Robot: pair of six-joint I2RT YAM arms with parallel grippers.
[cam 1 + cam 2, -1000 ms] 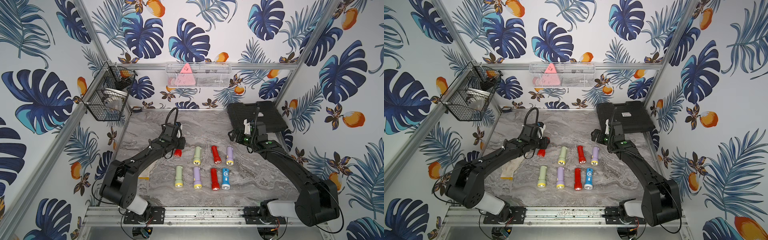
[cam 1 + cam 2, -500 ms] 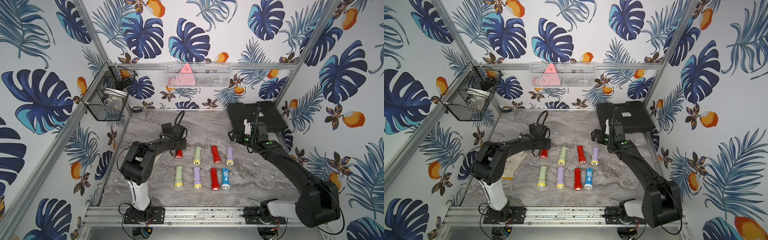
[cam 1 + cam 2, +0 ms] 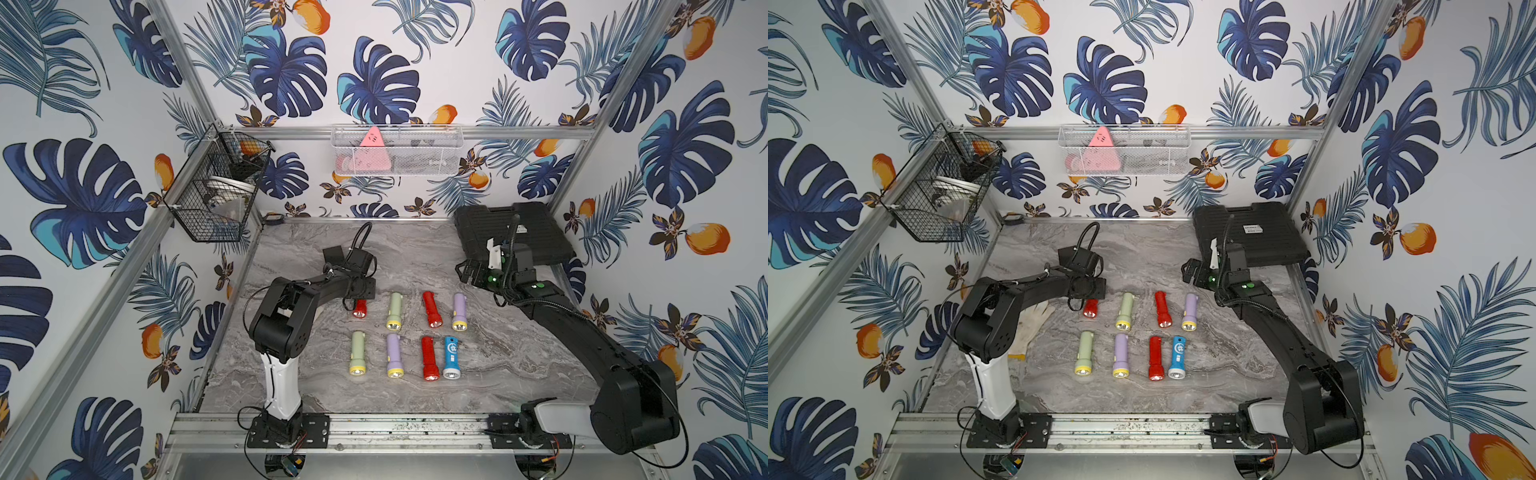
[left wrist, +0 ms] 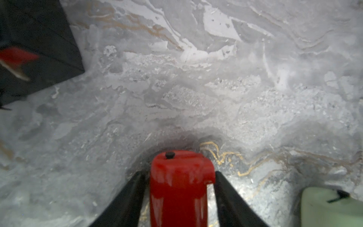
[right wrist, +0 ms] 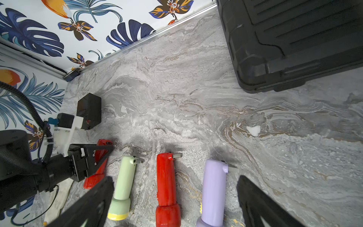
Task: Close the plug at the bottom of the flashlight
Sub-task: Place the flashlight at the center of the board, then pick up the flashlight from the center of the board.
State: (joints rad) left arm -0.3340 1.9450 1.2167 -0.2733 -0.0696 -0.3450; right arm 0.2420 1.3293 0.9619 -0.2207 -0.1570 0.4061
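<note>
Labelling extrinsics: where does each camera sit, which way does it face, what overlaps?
Top views: high at the front, angled down toward the back wall; left arm and right arm whole, marble table, flashlights, black case.
Left wrist: low, looking down on the plug end of the red flashlight; left gripper straddles it.
Right wrist: raised, looking down across the back row toward the back-left corner; right gripper open in the foreground.
Shared: both wrist views show the red flashlight and the pale green flashlight beside it.

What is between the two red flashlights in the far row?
A pale green flashlight lies between the half-hidden red flashlight and the other red flashlight; both top views and the right wrist view show it.
</note>
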